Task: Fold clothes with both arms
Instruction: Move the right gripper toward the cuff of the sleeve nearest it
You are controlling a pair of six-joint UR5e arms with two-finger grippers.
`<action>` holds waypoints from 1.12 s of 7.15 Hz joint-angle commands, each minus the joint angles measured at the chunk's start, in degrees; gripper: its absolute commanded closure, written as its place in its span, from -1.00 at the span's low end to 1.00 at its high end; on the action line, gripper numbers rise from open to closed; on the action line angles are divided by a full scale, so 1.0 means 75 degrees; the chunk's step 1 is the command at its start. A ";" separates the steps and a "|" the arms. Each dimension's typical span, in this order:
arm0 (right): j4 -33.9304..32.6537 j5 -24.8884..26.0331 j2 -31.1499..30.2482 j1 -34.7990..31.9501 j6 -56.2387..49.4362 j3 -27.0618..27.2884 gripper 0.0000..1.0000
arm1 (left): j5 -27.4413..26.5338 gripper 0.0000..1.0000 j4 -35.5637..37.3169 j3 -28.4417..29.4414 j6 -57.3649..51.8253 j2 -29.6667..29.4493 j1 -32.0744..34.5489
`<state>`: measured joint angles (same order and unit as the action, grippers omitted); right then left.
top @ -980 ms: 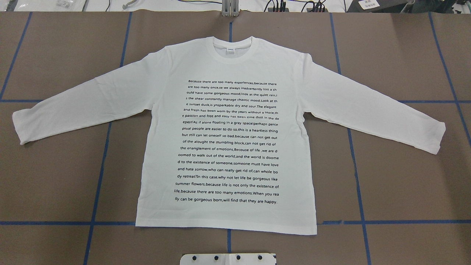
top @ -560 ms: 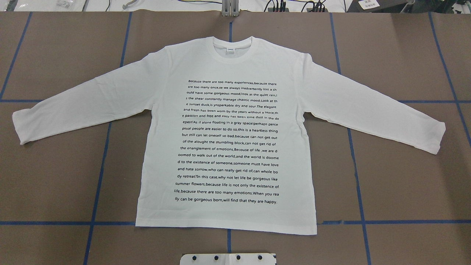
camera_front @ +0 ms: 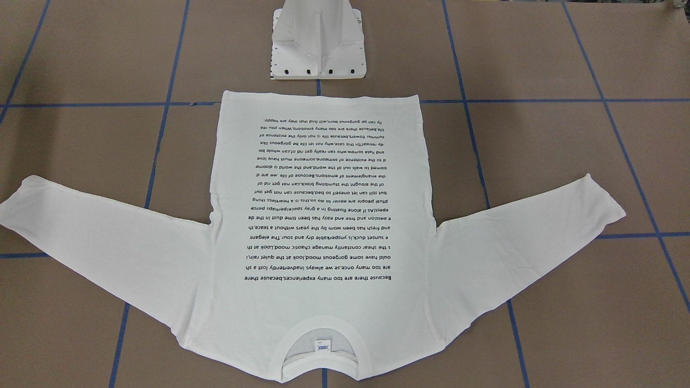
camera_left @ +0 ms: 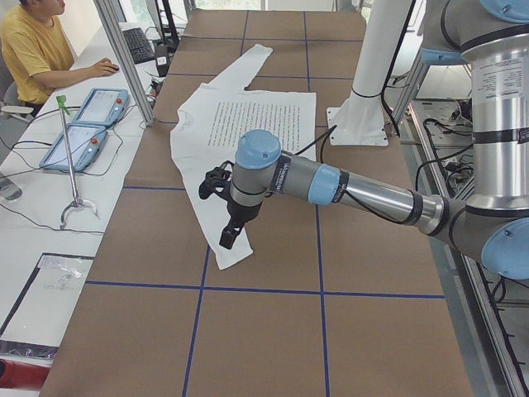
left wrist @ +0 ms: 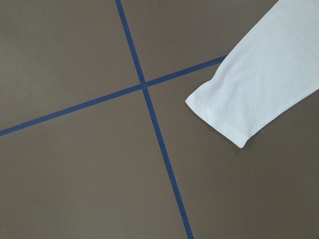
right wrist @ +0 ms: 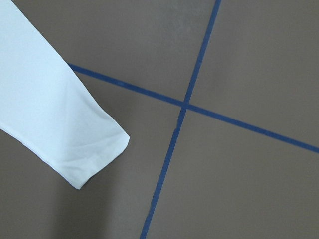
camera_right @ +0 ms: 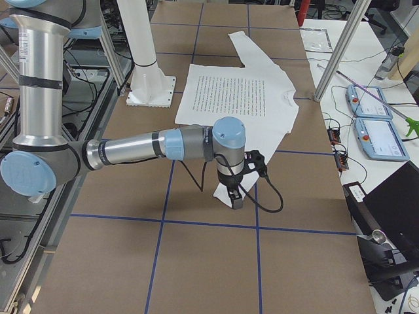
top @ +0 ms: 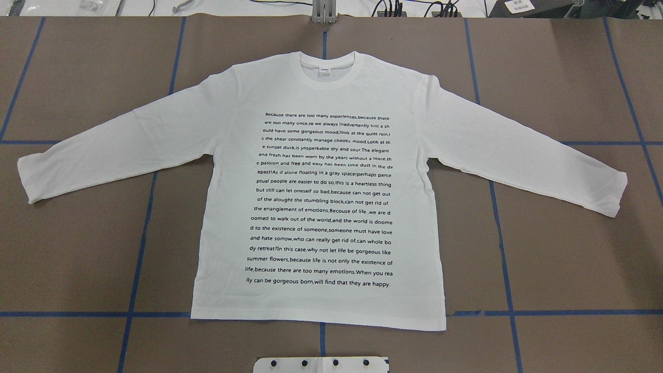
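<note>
Since both tools show only in the side views, I can't tell if either is open or closed. The left tool (camera_left: pixel 226 240) hangs above the counter (top: pixel 77 248) by the left cuff (top: pixel 26 180), and the right tool (camera_right: pixel 234 199) does likewise by the right cuff (top: pixel 619 196). Neither seems to touch cloth.

The shirt (top: pixel 228 207) lies flat on the counter, print side up. Its collar (top: pixel 326 84) is on the far side from the robot and its hem just short of the pedestal base (camera_front: pixel 318 48). Both sleeves are spread wide, angling back toward the robot's side. Nothing is folded yet, so prob. the first grasps come next.

Risks, as I judge them:
- Each cuff sits off-centre in its wrist view, w/ bare counter in the middle. A straight drop likely lands beside the cloth, not on it.
- The cotton is thin & flat on the counter. Closing too high pinches air; going too low scrapes the counter.
- Catching the top layer only makes the sleeve gape, so the fold bags.
- If the arms lift out of sync or at diff. heights, the body gets tugged sideways. That means wrinkles & a skew vs. the tape lines (top: pixel 77 314).
- The sleeves are long. Carried too low, they drag across the print & bunch up.
- A weak hold at the cuff edge could let the cloth slip out mid-carry.
</note>
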<state>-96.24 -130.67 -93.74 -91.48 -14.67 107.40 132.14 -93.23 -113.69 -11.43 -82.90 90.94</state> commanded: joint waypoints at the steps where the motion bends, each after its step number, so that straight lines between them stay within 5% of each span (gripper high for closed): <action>1: 0.0315 -0.0328 0.0230 -0.0002 -0.0025 -0.0209 -1.00 | 0.0006 -1.00 -0.1147 0.0438 0.0047 -0.0466 0.0016; 3: 0.2457 -0.0692 0.0031 0.0672 0.2104 -0.1026 -1.00 | 0.0030 -1.00 -0.1222 0.0581 0.0035 -0.0490 0.0016; 5: 0.6938 -0.0241 -0.0007 0.1832 0.5175 -0.2988 -0.98 | 0.0483 -1.00 -0.1234 0.0593 0.0035 -0.0397 0.0027; 6: 0.8318 0.0447 0.0238 0.2488 0.6304 -0.3742 -0.87 | 0.0603 -1.00 -0.1234 0.0581 0.0035 -0.0361 0.0027; 8: 0.8742 0.0957 0.0452 0.3102 0.6795 -0.4253 -0.77 | 0.0604 -1.00 -0.1246 0.0581 0.0035 -0.0349 0.0027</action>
<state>-33.68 -125.67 -91.08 -70.96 33.59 77.98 136.46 -102.53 -109.32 -11.16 -85.64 91.14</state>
